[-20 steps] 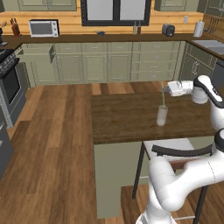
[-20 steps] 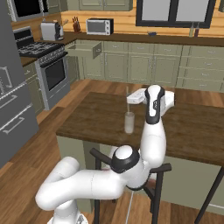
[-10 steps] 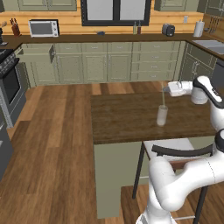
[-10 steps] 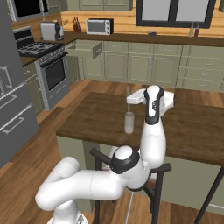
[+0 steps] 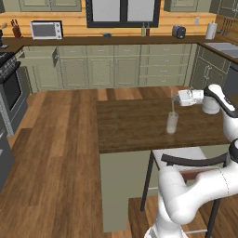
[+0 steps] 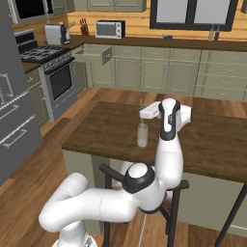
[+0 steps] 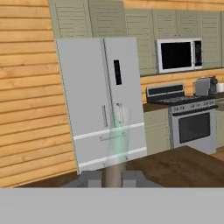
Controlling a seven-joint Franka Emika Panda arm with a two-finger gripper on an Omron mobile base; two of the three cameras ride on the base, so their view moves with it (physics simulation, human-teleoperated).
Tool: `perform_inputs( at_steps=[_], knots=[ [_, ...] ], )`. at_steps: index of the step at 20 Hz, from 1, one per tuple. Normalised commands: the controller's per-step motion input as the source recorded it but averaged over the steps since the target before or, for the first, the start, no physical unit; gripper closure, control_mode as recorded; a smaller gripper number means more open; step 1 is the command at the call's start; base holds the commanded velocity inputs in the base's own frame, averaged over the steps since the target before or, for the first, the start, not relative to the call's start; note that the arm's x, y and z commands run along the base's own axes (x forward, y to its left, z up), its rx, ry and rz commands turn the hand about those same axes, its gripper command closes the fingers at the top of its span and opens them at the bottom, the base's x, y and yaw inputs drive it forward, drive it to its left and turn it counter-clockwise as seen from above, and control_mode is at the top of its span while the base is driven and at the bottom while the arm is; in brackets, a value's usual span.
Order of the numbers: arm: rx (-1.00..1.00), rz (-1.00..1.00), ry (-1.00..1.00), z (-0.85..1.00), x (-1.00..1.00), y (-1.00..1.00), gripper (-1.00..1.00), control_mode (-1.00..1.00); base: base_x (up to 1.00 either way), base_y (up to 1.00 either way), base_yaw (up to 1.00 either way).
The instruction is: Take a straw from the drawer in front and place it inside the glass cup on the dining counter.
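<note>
No text, label or number can be read on anything here

Both base cameras stand behind the white arm, high, looking forward and down over the dark-brown wood-plank dining counter [image 5: 135,125] [image 6: 212,144] towards the sage-green cabinets; they share counter and clear glass tumbler [image 5: 172,123] [image 6: 142,135]. The hand camera looks level, close over the counter, towards the grey refrigerator [image 7: 103,100].

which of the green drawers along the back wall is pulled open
The drawer at the top of the cabinets, just right of the stove, below the microwave. It juts out; the other fronts sit flush.
</note>
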Motion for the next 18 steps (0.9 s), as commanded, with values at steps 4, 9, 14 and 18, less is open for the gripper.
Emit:
perform_inputs(
  at_steps=[4, 9, 14, 18],
  knots=[
    [0.0, 0.0, -0.05, -0.2, 0.0, 0.0, 1.0, -1.0, 0.0, 0.0, 0.0],
    [0.0, 0.0, -0.05, -0.18, 0.0, 0.0, 1.0, -1.0, 0.0, 0.0, 0.0],
    [0.0, -0.02, -0.04, -0.14, 0.0, -0.05, 1.0, -1.0, 0.0, 0.0, 0.0],
    [0.0, -0.04, -0.02, -0.09, 0.0, -0.08, -1.0, -1.0, 0.0, 0.0, 0.0]
  ],
)
